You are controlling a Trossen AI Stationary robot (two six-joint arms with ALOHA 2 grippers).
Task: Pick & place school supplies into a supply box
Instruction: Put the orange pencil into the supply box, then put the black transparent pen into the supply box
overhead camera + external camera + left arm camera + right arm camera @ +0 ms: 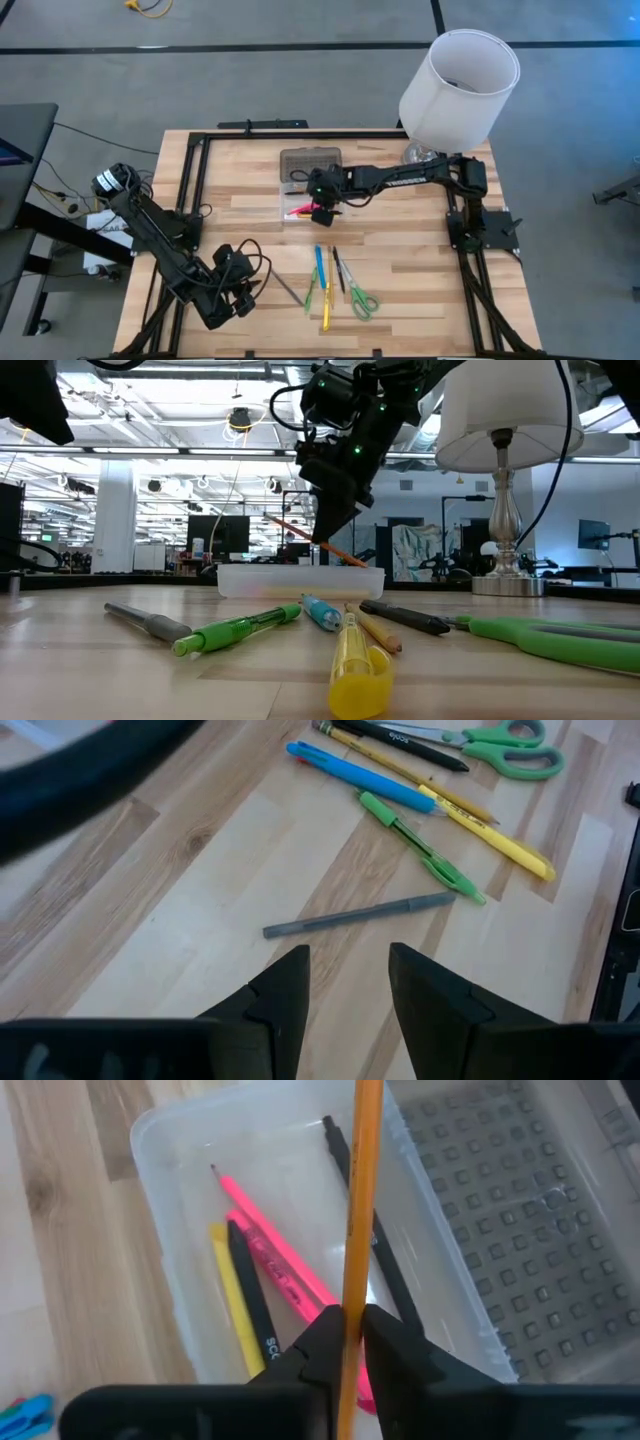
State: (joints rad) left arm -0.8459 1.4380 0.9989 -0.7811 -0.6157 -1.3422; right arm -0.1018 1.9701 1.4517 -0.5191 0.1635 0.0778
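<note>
The supply box's clear base (190, 1200) lies open on the table, its grey dotted lid (500, 1210) beside it. A pink pen (270, 1260), a yellow one (232, 1295) and black pens (375, 1250) lie inside. My right gripper (352, 1330) hangs over the base (290, 203), shut on an orange pencil (340, 552). My left gripper (348, 970) stands open above a grey pen (360, 915) near the table's front left, touching nothing. More supplies lie flat on the table: a blue pen (320, 262), a yellow marker (325, 308) and green scissors (362, 300). My right gripper pinches the orange pencil's shaft (356, 1295) between its two fingertips, which come slanting down from above and lie across it. The pencil is tilted, its lower end (358, 563) down at the box's rim; whether it touches the box I cannot tell.
A white lampshade (458, 85) on a metal lamp foot (505, 575) stands at the table's far right, close behind my right arm. A green pen (425, 855) and a black pen (338, 270) lie among the loose supplies. Black frame rails (190, 190) run along the table's edges.
</note>
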